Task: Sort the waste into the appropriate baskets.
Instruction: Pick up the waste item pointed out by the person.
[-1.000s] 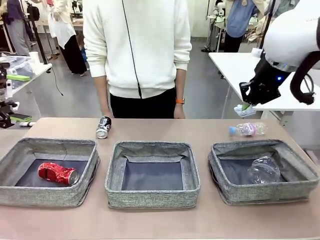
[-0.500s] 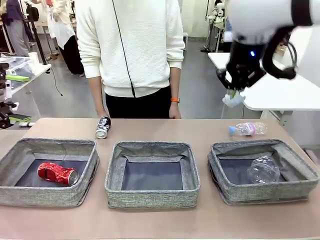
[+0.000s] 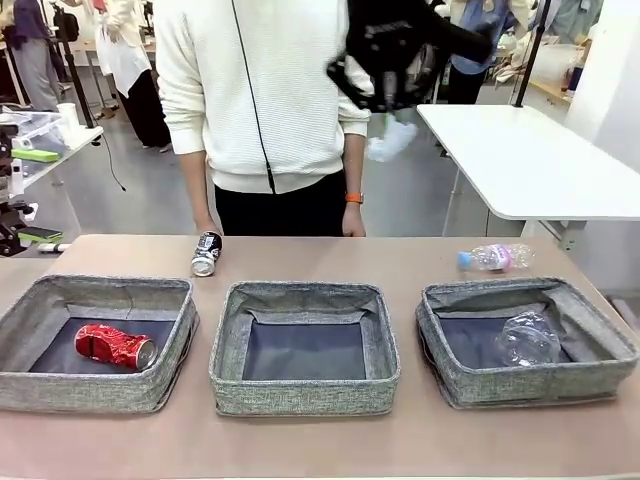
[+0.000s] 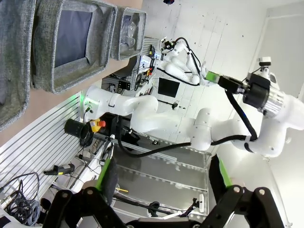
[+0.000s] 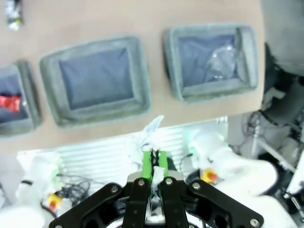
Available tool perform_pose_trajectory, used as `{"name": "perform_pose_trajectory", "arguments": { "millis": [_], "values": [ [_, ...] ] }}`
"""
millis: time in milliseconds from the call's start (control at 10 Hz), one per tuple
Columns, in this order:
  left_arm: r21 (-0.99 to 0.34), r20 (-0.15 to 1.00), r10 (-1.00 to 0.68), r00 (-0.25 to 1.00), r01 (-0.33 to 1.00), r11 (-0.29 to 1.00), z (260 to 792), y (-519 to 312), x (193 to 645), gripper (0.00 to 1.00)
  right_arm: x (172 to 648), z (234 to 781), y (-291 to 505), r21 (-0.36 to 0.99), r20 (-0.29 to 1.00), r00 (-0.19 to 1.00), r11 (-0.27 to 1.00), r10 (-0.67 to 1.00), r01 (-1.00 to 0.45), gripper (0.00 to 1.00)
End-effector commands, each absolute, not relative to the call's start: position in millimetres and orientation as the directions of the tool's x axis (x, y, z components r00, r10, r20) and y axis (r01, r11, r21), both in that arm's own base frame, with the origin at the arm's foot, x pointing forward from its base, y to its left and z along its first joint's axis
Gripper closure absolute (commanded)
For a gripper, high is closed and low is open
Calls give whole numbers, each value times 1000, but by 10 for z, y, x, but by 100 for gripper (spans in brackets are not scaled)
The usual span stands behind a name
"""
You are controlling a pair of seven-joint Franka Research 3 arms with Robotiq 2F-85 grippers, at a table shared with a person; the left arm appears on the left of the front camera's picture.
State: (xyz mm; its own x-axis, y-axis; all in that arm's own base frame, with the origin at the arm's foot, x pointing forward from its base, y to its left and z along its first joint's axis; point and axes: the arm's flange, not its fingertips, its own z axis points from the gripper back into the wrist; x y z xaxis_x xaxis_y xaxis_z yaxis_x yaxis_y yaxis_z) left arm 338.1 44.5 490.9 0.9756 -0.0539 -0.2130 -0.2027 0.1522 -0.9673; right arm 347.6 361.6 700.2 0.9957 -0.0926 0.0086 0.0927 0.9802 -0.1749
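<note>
Overhead in the front view, the blurred right tool (image 3: 385,100) hangs with the paper wad (image 3: 392,140) at its tip, high over the bench (image 3: 400,262). The red can (image 3: 115,347) lies in the left basket (image 3: 95,392) and the plastic cup (image 3: 527,340) in the right basket (image 3: 520,388). The bottle (image 3: 495,258) lies just behind that basket. In the left wrist view, the left tool (image 4: 163,173) gapes wide, holding nothing. In the right wrist view, the right tool's green pads (image 5: 147,161) pinch the wad above the baskets.
</note>
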Motion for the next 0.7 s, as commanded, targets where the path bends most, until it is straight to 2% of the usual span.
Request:
{"name": "perform_pose_trajectory", "arguments": {
  "millis": [0, 100, 200, 400, 600],
  "values": [
    [-968, -218, -53, 974, -210, 136, 4954, 441, 3364, 0, 3497, 7371, 4008, -145, 1, 998, 988, -57, 57, 95],
    [-968, -218, -53, 974, -210, 136, 4954, 441, 3364, 0, 3401, 7466, 4098, -122, 17, 999, 991, -49, 51, 95],
    [-968, -218, -53, 974, -210, 136, 4954, 441, 3364, 0, 3284, 7555, 4160, -72, -10, 999, 996, 44, -45, 95],
    [-968, -218, -53, 974, -210, 136, 4954, 441, 3364, 0, 3192, 7658, 4215, -67, 44, 999, 997, -27, 30, 95],
    [-968, -218, -53, 974, -210, 136, 4954, 441, 3364, 0, 3161, 7466, 4137, -64, 12, 1000, 998, 29, -28, 95]
  ]
}}
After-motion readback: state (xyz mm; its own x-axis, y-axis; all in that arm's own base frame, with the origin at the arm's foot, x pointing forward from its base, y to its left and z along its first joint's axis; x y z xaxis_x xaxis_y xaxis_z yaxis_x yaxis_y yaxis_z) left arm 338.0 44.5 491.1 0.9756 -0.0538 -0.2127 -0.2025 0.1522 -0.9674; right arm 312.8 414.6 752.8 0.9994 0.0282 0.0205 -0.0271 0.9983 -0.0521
